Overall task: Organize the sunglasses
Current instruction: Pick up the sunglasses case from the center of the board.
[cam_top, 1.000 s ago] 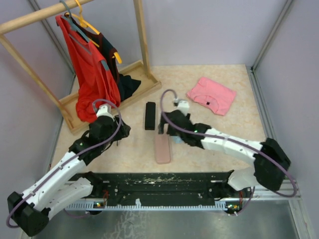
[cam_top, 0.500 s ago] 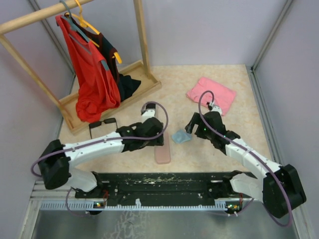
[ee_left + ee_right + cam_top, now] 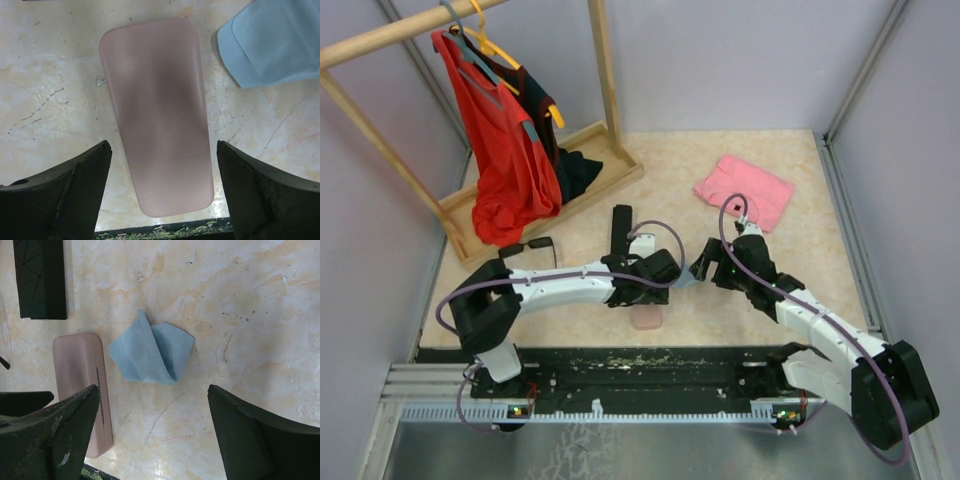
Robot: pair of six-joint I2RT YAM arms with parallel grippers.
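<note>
You get no readable text, label, brand, number or sign in any of the three views.

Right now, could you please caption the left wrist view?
Open left gripper poised over the pink case, blue cloth beside it.
</note>
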